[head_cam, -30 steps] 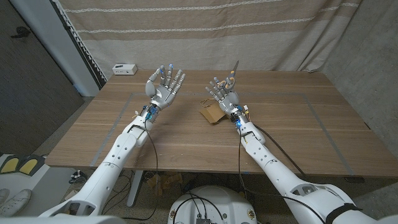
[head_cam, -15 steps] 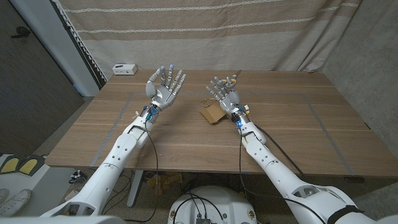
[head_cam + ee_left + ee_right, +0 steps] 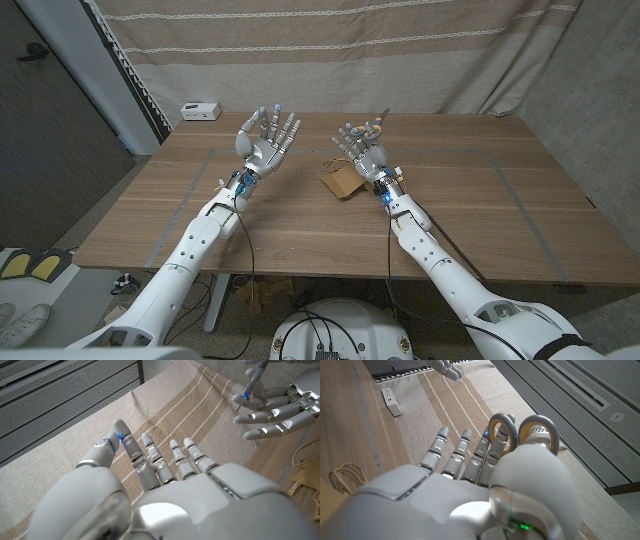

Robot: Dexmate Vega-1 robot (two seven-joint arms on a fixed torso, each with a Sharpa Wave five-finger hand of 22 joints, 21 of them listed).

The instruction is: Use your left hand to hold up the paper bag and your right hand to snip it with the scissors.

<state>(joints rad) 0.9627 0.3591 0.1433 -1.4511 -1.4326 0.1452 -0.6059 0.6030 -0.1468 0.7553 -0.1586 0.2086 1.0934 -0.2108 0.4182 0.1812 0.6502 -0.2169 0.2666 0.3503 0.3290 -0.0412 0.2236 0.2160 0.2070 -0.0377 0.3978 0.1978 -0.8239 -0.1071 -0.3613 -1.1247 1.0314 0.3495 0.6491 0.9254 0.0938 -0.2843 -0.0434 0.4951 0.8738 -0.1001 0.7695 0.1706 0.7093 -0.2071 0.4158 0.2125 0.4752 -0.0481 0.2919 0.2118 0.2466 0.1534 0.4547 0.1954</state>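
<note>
Your right robot hand (image 3: pixel 362 148) is raised above the surface (image 3: pixel 300 215) with the scissors (image 3: pixel 522 430) gripped in it: the right wrist view shows its fingers through the two plastic handle loops, and the head view shows the blade tip (image 3: pixel 380 110) pointing up and away from you. Your left robot hand (image 3: pixel 268 137) is lifted to about the same level, fingers spread, holding nothing. The paper bag (image 3: pixel 341 180) lies flat on the surface just beside and below your right robot hand, its cord handle (image 3: pixel 342 476) visible in the right wrist view, and no hand touches it. Judged from this, the cutting tool is secured but the holding step has not begun; the bag is not yet lifted. The next move calls for your left robot hand to cross toward the bag, come down onto it, and take an edge or the cord handle so it can be raised clear of the surface. Note that the bag sits closer to your right arm than your left, so the left must reach across; keep the scissor blade up and well apart from that path until the bag hangs steady.
</note>
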